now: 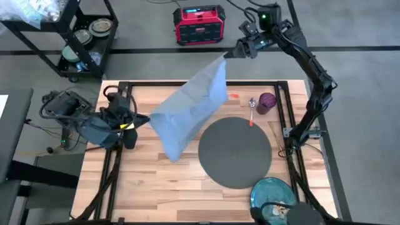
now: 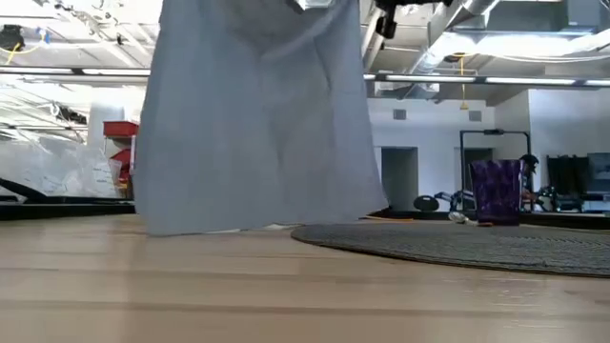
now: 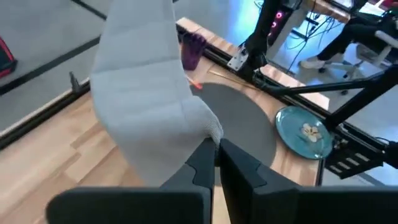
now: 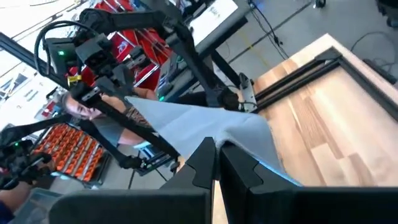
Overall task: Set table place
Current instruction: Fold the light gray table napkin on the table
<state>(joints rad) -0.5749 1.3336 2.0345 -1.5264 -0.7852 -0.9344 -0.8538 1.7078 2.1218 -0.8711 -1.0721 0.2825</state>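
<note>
The grey cloth napkin (image 1: 190,109) hangs spread in the air over the table's (image 1: 144,187) far left part, stretched between both grippers. My right gripper (image 1: 230,55) is shut on its high far corner. My left gripper (image 1: 145,120) is shut on its lower left edge. In the low view the napkin's bottom edge (image 2: 257,227) hangs close to the wood; whether it touches, I cannot tell. The round dark grey mat (image 1: 234,152) lies flat on the table. The purple cup (image 1: 267,102), the spoon (image 1: 252,106) and the orange fork handle (image 1: 233,96) lie beyond it. The blue-green plate (image 1: 273,194) sits at the near right. My left gripper pinches a corner of the napkin (image 3: 210,132) between its two fingers (image 3: 202,165), coming level from the table's left. The cloth rises away from the fingers toward the other arm. My right gripper pinches the napkin's top corner (image 4: 231,134) between its two fingers, high above the table's far edge. The cloth hangs down from it and slopes toward the left arm.
A black cart (image 1: 87,37) with dishes stands beyond the far left corner, and a red box (image 1: 199,24) sits on the floor behind the table. The table's black frame rails (image 1: 284,119) run along its sides. Bare wood (image 1: 150,187) lies left of the mat.
</note>
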